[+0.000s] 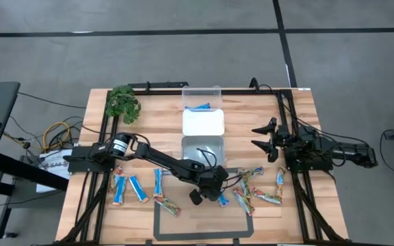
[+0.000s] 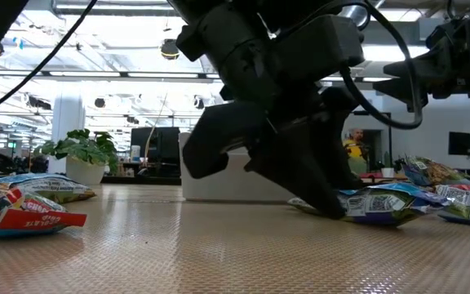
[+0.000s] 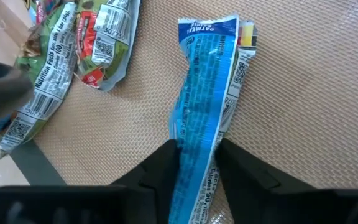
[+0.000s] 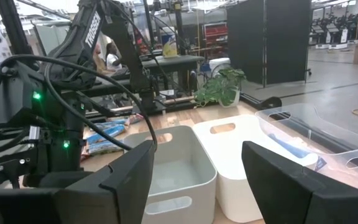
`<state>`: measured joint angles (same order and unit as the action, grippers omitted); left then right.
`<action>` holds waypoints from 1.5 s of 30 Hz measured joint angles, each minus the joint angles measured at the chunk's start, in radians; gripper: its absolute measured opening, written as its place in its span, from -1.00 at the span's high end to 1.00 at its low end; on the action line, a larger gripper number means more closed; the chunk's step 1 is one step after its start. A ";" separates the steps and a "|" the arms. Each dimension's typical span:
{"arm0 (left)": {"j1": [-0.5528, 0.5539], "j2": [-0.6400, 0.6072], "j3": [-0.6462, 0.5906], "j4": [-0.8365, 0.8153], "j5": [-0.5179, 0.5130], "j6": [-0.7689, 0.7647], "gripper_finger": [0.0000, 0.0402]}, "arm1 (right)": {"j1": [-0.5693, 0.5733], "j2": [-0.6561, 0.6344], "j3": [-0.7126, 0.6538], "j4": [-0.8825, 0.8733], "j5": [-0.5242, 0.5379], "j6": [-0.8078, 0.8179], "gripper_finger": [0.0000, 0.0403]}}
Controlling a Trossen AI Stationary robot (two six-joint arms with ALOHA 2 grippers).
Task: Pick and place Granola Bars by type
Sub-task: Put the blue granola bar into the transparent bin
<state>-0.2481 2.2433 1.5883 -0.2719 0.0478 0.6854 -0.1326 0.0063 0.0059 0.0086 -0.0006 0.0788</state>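
Observation:
My left gripper [image 1: 215,193] [image 3: 197,165] reaches down to the mat near the table's front middle and is shut on a bright blue granola bar [image 3: 204,93] [image 1: 223,199]. Multicoloured green/red bars [image 3: 61,68] lie flat just beside it. More bars lie flat on the table in two groups, one at the front left [image 1: 137,188] and one at the front right [image 1: 258,186]. My right gripper [image 1: 262,139] [image 4: 197,174] waits open at the table's right side, level above the table. My left gripper pinches the blue bar between its two fingers [image 3: 163,165] at the end nearest the wrist [image 3: 196,152]. The fingers come from above, slanting down, and lie along the bar. The wrapper is squeezed narrow at the fingers, and the bar's far end [image 3: 210,31] lies on the mat.
Three bins stand in a row at the table's middle: a clear tub [image 1: 214,90] at the far edge with blue bars inside, a white bin [image 1: 204,130], then a grey bin [image 1: 185,152]. A green plant [image 1: 122,104] sits at the far left. A dark taped frame [image 1: 157,225] marks the front.

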 joint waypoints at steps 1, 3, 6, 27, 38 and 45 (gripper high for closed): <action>0.000 0.000 0.000 -0.003 0.000 0.000 0.56 | 0.000 0.000 0.000 0.000 0.000 0.000 -0.19; 0.000 0.000 0.000 -0.005 -0.002 -0.017 0.68 | 0.000 0.000 0.000 0.000 0.000 0.000 -0.19; 0.001 -0.002 0.001 -0.005 -0.011 -0.058 0.81 | 0.000 0.000 0.000 0.000 0.000 0.000 -0.19; 0.008 -0.378 0.000 0.182 0.027 -0.340 0.87 | 0.000 0.000 0.000 0.000 0.000 0.000 -0.19; 0.037 -0.430 0.001 0.132 0.052 -0.372 0.86 | 0.000 0.000 0.000 0.000 0.000 0.000 -0.19; 0.134 -0.430 0.001 0.120 0.052 -0.371 0.86 | 0.000 0.000 0.000 0.000 0.000 0.000 -0.19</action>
<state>-0.1138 1.8133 1.5890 -0.1516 0.1001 0.3141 -0.1323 0.0063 0.0062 0.0082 -0.0006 0.0790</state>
